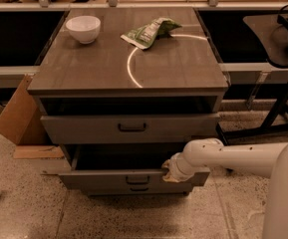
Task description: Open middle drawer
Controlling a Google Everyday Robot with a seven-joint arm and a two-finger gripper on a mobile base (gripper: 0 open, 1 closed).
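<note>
Leftmost, a flat brown cardboard piece leans against the side of the grey three-drawer cabinet. On the cabinet's top, near the back left corner, sits a small round white bowl; further right, near the back edge, lies a crumpled green snack packet.

Below the top, the taller-fronted grey top drawer stands slightly out. Beneath it the middle drawer, with its wide flat grey front and small dark centre handle, is pulled well forward, its dark inside showing. The slim lowest drawer peeks out just under it.

The gripper sits at the upper edge of the middle drawer's front, right of the handle; it is slightly open; whether the fingers are moving cannot be told. The white robot arm reaches in from the right. A black metal stand is at the far right.
</note>
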